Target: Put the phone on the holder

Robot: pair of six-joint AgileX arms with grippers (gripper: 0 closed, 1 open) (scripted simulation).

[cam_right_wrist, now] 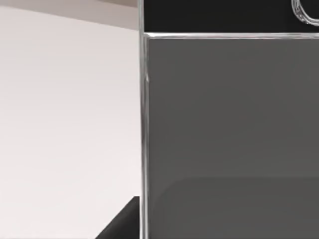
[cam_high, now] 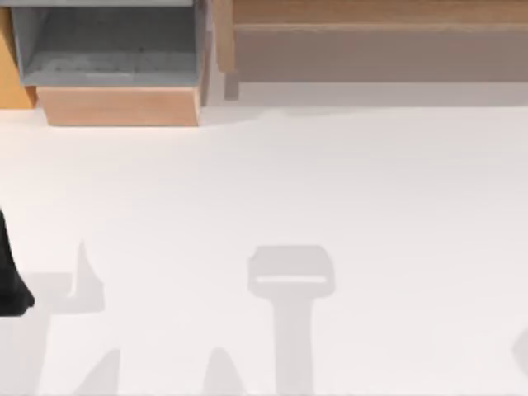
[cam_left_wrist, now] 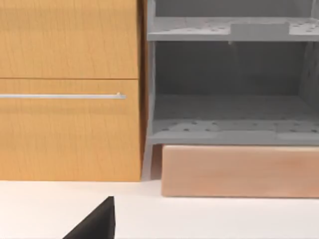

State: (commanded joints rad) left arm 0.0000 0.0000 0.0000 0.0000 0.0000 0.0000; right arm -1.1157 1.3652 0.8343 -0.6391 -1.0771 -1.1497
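Right wrist view: the phone [cam_right_wrist: 229, 124] is very close to the camera. It has a flat grey screen, a thin shiny edge, and a black band with part of a small ring mark. A dark finger tip [cam_right_wrist: 122, 221] of the right gripper sits just beside the phone's edge, above the white table [cam_right_wrist: 65, 124]. I cannot tell if the gripper is clamped on it.

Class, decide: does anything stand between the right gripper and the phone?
Nothing visible does. In the right wrist view the phone looms close, white table beside it, a dark tip of the right gripper at its edge. The left arm is at the table's left.
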